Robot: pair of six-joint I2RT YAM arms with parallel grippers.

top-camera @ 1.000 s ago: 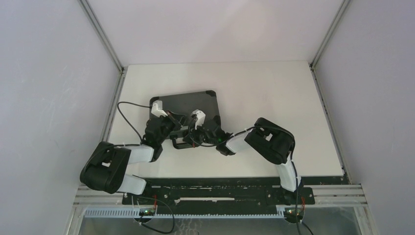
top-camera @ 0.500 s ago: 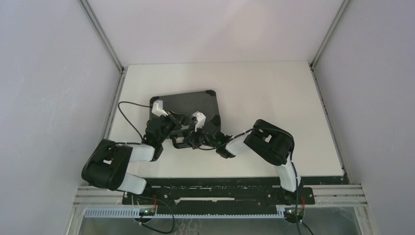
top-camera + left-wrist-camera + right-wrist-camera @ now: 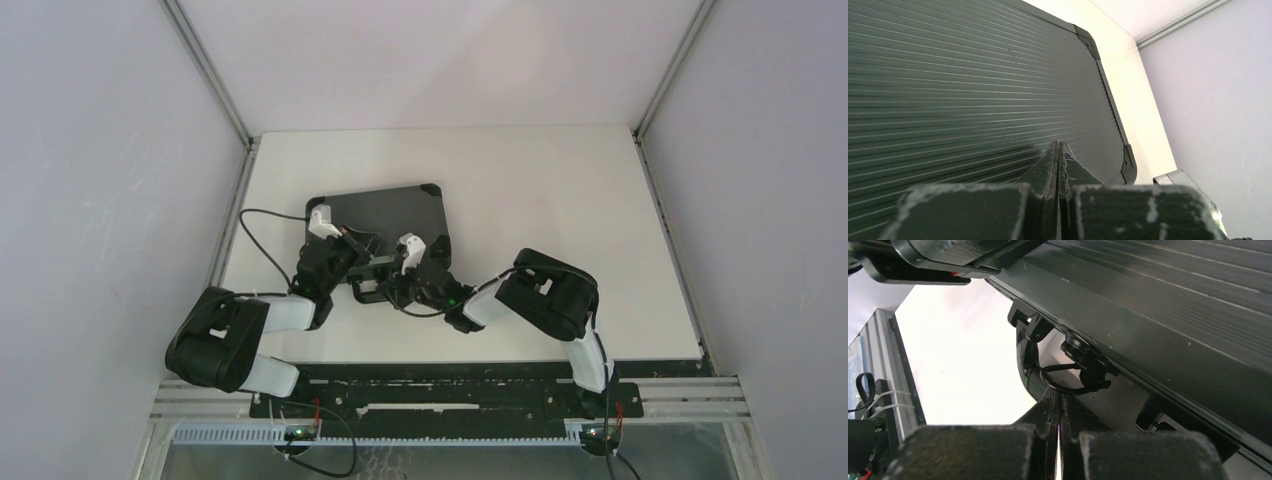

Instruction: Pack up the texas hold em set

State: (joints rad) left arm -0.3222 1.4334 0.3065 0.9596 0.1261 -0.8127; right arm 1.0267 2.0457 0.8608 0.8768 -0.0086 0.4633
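Note:
The black hard briefcase (image 3: 392, 208) lies shut and flat on the white table, so the chips, card decks and buttons are hidden. My left gripper (image 3: 362, 250) is shut and empty, with its tips low over the ribbed lid (image 3: 973, 75) near the case's front edge; the same gripper shows in the left wrist view (image 3: 1058, 146). My right gripper (image 3: 392, 288) is shut and empty, with its tips (image 3: 1058, 396) right under a front latch with a wire loop (image 3: 1080, 367), beside the handle (image 3: 1026, 360).
The white table (image 3: 560, 210) extends right of and behind the case. Grey walls and metal frame rails (image 3: 205, 70) enclose it. My left arm's body (image 3: 948, 257) hangs just above the right gripper. The two wrists are close together at the case's front edge.
My right gripper has shifted a little nearer, down to the case's front edge by the latch. The left gripper has barely moved.

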